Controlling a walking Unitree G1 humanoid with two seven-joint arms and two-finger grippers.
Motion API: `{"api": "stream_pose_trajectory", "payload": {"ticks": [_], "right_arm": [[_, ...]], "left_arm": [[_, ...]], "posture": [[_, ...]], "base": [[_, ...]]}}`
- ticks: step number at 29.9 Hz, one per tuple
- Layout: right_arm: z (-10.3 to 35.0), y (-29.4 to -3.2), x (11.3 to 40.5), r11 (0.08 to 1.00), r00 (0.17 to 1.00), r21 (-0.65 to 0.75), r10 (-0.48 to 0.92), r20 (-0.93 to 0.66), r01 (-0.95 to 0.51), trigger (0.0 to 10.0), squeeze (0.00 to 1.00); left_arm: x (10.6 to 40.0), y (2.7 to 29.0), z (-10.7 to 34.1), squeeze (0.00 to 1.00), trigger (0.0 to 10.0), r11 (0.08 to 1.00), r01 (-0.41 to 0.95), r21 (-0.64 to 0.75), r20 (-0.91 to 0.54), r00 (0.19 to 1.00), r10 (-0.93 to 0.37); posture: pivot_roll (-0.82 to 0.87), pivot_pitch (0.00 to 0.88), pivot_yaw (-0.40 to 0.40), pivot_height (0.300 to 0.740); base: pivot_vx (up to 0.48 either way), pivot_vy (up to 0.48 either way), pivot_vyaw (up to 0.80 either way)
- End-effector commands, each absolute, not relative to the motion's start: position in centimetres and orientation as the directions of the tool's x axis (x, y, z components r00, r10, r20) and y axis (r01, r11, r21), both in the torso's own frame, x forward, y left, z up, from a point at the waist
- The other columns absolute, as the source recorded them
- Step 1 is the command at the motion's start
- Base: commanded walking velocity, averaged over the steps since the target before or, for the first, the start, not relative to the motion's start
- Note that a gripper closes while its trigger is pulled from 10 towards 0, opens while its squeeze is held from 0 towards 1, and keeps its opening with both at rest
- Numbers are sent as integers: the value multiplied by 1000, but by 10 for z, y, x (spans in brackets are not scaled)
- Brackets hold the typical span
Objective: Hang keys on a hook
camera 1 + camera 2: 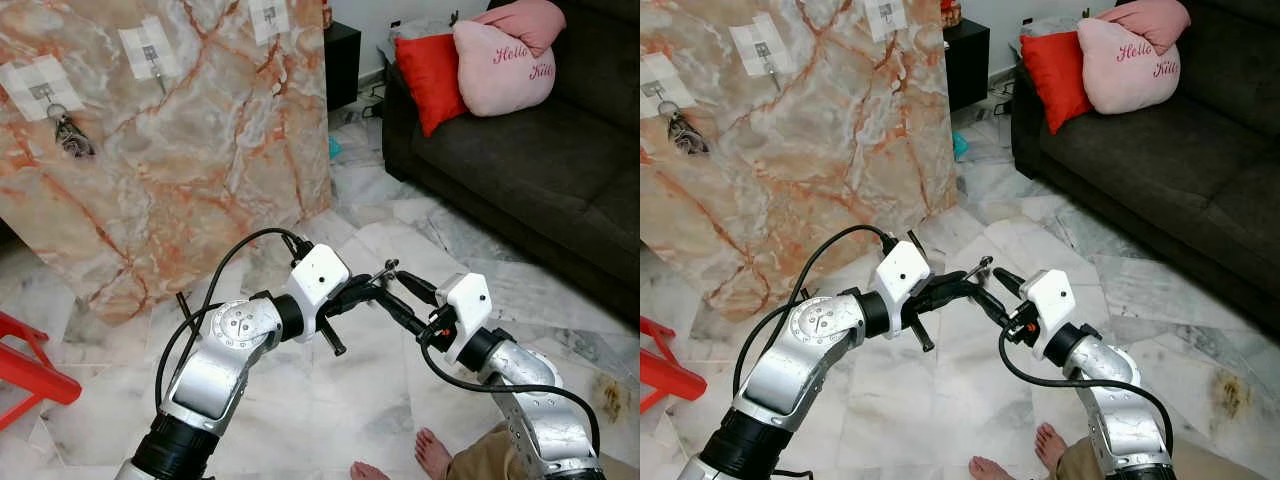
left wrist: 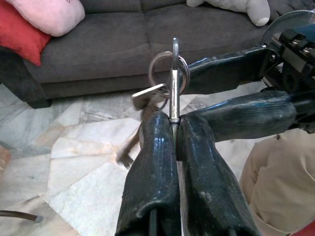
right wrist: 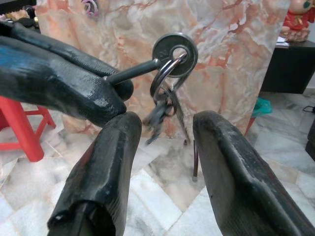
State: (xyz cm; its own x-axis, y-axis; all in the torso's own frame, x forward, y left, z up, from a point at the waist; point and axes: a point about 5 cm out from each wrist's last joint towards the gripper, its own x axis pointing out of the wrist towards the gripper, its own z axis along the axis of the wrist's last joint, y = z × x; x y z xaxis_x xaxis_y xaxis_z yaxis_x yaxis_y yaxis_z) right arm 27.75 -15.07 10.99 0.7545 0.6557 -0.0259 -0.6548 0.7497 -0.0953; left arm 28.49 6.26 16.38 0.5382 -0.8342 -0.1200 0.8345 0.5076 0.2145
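Observation:
A bunch of keys (image 2: 169, 69) on a metal ring is held low over the floor. My left gripper (image 2: 173, 123) is shut on the shank of one key, and the other keys dangle below the round key head (image 3: 174, 47). My right gripper (image 3: 165, 123) is open, tip to tip with the left gripper (image 1: 375, 285), its fingers either side of the hanging keys without touching them. A marble slab (image 1: 200, 150) leans at the far left with taped hooks. One hook (image 1: 42, 92) carries another bunch of keys (image 1: 70, 135). A second hook (image 1: 152, 55) is bare.
A dark sofa (image 1: 540, 170) with a red cushion (image 1: 432, 75) and a pink cushion (image 1: 503, 62) stands on the right. A red stool (image 1: 25, 365) is at the near left. A person's bare feet (image 1: 432, 452) are close to my right arm. A black cabinet (image 1: 342, 60) stands behind the slab.

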Motion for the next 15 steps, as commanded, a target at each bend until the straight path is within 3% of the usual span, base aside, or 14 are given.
{"api": "stream_pose_trajectory", "payload": {"ticks": [1,15], "right_arm": [[123,-143,280,740,742,-112,670,30,-664,10000,0],[135,-131,273,722,716,-97,692,94,-685,10000,0]], "left_arm": [[282,53,167,0,10000,456,866,206,-104,483,-870],[278,50,167,0,10000,434,881,191,-92,456,-885]], "posture": [[-93,59,17,740],[-99,59,24,740]], "base": [[0,0,0],[0,0,0]]}}
